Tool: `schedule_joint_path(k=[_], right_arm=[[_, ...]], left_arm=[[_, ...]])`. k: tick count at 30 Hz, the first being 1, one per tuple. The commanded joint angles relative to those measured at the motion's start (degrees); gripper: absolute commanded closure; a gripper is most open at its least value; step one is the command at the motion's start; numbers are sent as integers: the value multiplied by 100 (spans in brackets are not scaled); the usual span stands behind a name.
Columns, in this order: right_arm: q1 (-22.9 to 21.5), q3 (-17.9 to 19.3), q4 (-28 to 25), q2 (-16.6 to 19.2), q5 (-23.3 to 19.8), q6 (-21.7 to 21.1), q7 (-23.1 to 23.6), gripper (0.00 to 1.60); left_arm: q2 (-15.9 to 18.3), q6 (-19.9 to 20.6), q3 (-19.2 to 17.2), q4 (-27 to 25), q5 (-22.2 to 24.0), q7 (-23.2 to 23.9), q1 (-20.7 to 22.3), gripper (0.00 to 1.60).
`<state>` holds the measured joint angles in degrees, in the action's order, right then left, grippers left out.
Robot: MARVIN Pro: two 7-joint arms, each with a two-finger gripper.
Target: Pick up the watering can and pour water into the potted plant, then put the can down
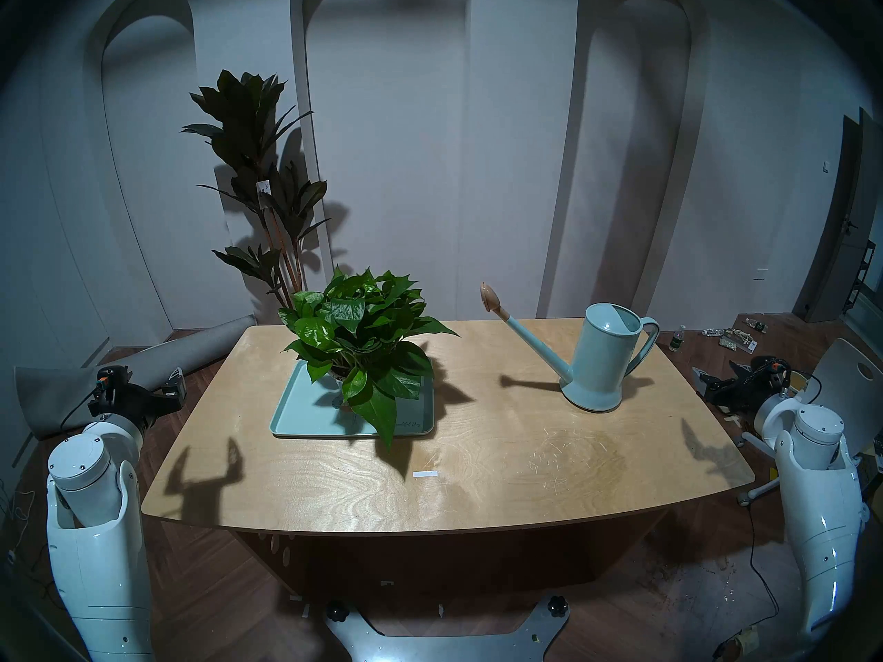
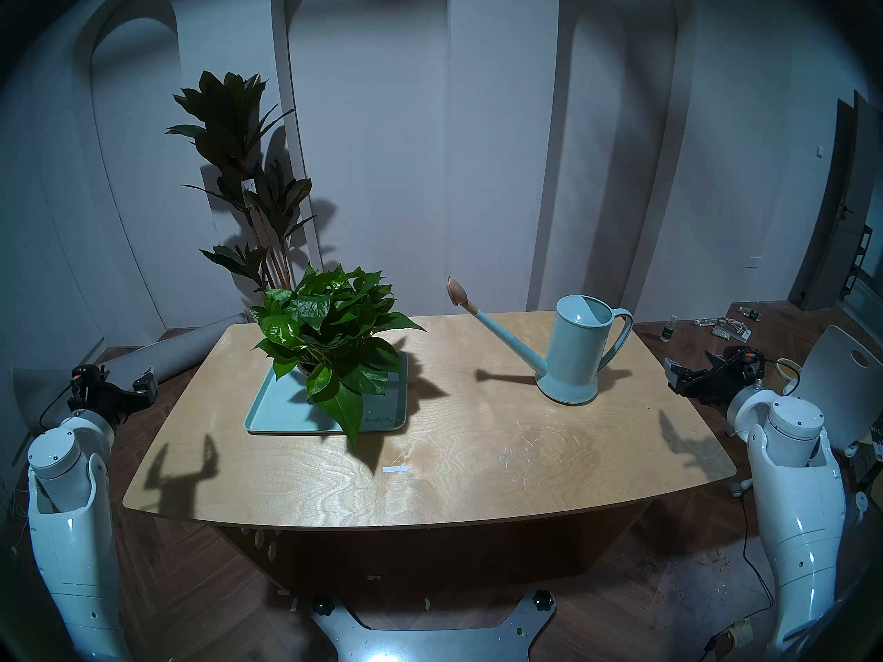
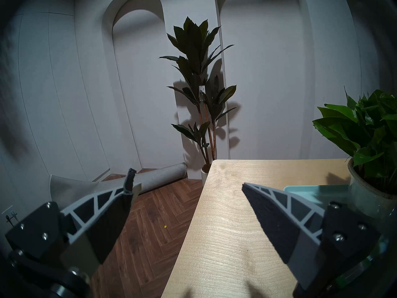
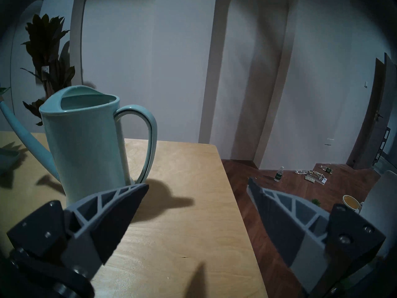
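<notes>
The watering can (image 1: 603,355) stands upright at right of centre on the table (image 1: 478,479), handle facing the frame's right edge. The right gripper (image 4: 197,188), jaws spread and empty, is the nearer one; the can lies upper left of it in the wrist view. The left gripper (image 3: 189,183), also spread, hovers off the table's left edge.

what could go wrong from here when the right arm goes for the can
The open right claw is off the table's right edge, beside the watering can; a misjudged approach could knock the tall can over instead of catching its handle. The long spout could swing into the potted plant leaves. Poured water may miss the pot and land on the tray.
</notes>
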<state>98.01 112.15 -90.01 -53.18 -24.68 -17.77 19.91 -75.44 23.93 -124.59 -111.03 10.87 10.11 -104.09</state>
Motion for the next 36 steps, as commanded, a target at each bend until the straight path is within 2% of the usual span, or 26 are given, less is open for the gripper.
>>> schedule_joint_path(k=[1, 10, 12, 13, 15, 25, 33, 36], right_arm=[[-676, -427, 114, 494, -46, 194, -97, 0], [-1233, -917, 546, 593, -69, 371, -275, 0], [-1176, -925, 530, 621, -101, 415, -301, 0], [-1387, -1051, 684, 600, -93, 447, -343, 0], [-1368, -1096, 679, 602, -109, 499, -384, 0], [-2041, -1776, 1233, 417, -57, 783, -594, 0], [-2360, -2045, 1552, 332, -30, 918, -670, 0], [-2633, -2193, 1797, 255, 23, 969, -689, 0]], left_arm=[[29, -21, 2, -90, 2, 10, 35, 0], [29, -22, 2, -91, 2, 10, 35, 0], [29, -22, 2, -91, 2, 10, 35, 0], [29, -22, 2, -92, 2, 10, 35, 0], [29, -22, 2, -92, 2, 10, 35, 0], [29, -22, 2, -95, 2, 11, 33, 0], [29, -22, 2, -96, 2, 11, 33, 0], [29, -22, 2, -97, 2, 11, 33, 0]])
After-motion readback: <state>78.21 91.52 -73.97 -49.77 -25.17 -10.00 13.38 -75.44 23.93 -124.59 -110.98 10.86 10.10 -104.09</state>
